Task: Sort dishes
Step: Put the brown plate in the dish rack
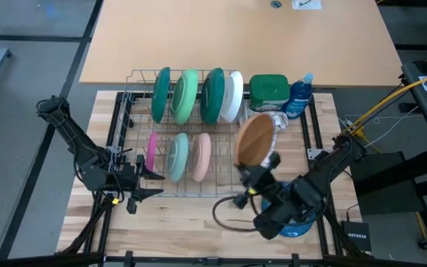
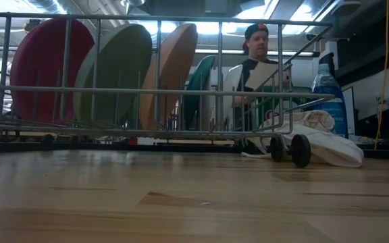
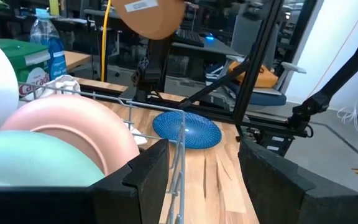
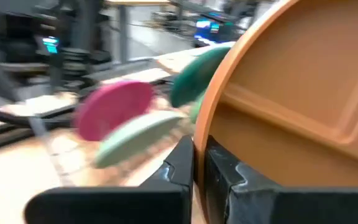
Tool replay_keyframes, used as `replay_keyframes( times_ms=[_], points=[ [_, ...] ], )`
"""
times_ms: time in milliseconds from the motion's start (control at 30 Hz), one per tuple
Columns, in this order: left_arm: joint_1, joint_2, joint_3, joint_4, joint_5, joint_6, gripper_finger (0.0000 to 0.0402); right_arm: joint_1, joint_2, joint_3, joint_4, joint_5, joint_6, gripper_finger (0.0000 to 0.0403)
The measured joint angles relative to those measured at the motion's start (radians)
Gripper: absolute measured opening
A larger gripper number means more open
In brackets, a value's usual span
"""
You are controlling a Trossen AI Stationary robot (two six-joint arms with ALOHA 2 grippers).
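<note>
The brown plate [image 1: 256,139] is held up in the air over the right end of the wire rack [image 1: 136,76], just in front of the white cloth [image 1: 279,121]. It is held at a slant. Its broad face is turned up toward the overhead camera, and its long axis runs from the front of the table to the back. The right gripper [image 1: 259,176] is clenched on the plate's lower rim. In the right wrist view the two fingers [image 4: 182,163] pinch the rim [image 4: 222,93] tightly between them.

The right arm comes in from the middle of the table's right side and bends over a navy plate [image 1: 300,224] that lies flat on the wood; this arm hides most of that plate. The left gripper [image 1: 148,183] waits well above the wood at the front left corner of the rack, with its jaws spread wide and nothing between them.

In the rack, the back row holds a dark green plate [image 1: 160,94], a light green plate [image 1: 184,95], another dark green one [image 1: 213,94] and a white plate [image 1: 233,96], all upright. The front row holds a pink plate [image 1: 151,151], a pale teal plate [image 1: 176,156] and a peach plate [image 1: 202,156].

The right wrist view is blurred, so the plates behind the brown one are hard to make out. A person [image 2: 256,64] sits behind the table, partly hidden by the rack wires.
</note>
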Motion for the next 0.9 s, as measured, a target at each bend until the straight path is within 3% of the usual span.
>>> replay_keyframes(
  times_ms=[167, 333, 733, 900],
  points=[
    [0.000, 0.000, 0.000, 0.001, -0.005, -0.002, 0.0184, 0.004, -0.012, -0.001, -0.358, 0.045, 0.314, 0.0017],
    [0.004, 0.001, 0.000, 0.002, -0.006, -0.002, 0.0184, -0.016, -0.053, -0.101, -0.338, 0.082, 0.304, 0.0017],
    [0.049, 0.019, 0.000, 0.000, -0.008, -0.017, 0.0184, -0.096, -0.180, -0.469, -0.334, 0.159, 0.677, 0.0017],
    [0.076, 0.033, 0.000, 0.000, -0.008, -0.020, 0.0184, -0.132, -0.208, -0.593, -0.264, 0.269, 0.848, 0.0017]
  ],
)
